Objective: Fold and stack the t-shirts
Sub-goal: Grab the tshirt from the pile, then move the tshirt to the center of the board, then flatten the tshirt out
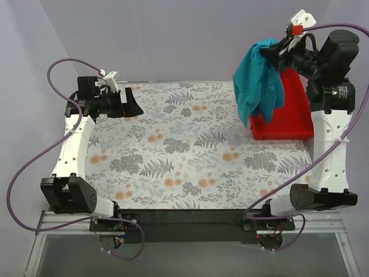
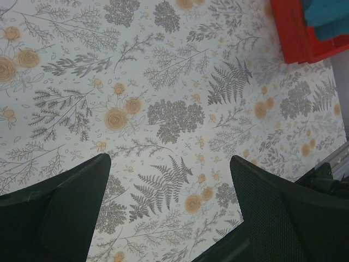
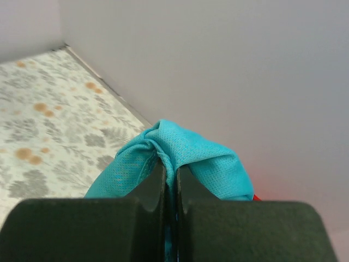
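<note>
With the right gripper [image 1: 271, 53] clamped on a bunched fold of the t-shirt [image 1: 258, 86] hanging above the red tray [image 1: 293, 124], carry it over the table [image 1: 184, 153] toward the wide-open left gripper [image 1: 130, 101] and lower slowly so the fabric spreads flat.

A red plastic tray [image 1: 288, 126] is set at the far right of the tabletop [image 1: 184, 156], which is covered by a grey-and-orange floral pattern.
</note>
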Robot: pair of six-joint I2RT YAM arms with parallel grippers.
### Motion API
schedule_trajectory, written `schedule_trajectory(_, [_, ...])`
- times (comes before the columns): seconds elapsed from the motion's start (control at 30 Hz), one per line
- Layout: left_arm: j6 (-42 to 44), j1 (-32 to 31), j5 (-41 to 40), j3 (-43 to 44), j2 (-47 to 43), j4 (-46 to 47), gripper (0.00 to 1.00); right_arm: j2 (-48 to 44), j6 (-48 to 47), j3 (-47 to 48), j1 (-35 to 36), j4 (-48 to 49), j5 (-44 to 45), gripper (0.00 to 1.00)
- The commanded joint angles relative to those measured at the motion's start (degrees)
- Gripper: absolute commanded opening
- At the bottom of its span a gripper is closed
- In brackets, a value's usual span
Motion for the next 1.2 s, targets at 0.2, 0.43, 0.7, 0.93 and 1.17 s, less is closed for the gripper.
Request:
schedule_trajectory(0.2, [-0.34,1.44,5.31,2.98,-1.95,-2.15,0.91,-6.62,10.85,-20.2,20.2,13.51,7.07,0.01])
schedule_trajectory(0.43, [1.86,1.44,8.73,-1.14,-1.25,-3.29,0.91,-1.45,8.84,-28.13,29.36,3.09,4.0,0.98])
schedule_trajectory(0.7, [7.31,-1.97,12.0,-10.63,-0.46,-2.69,0.91,-1.53,-3.99,-40.33,26.46,-6.17,12.35,0.96])
schedule_trajectory(0.93, [3.36,-11.47,-1.08,-18.02,5.51,7.5,0.88,5.66,-8.83,-46.24,23.91,-5.65,24.21,0.84])
schedule_trajectory(1.17, [1.77,-15.25,-10.66,-15.48,15.44,12.6,0.78,14.72,-7.34,-47.38,23.82,-0.9,28.7,0.79])
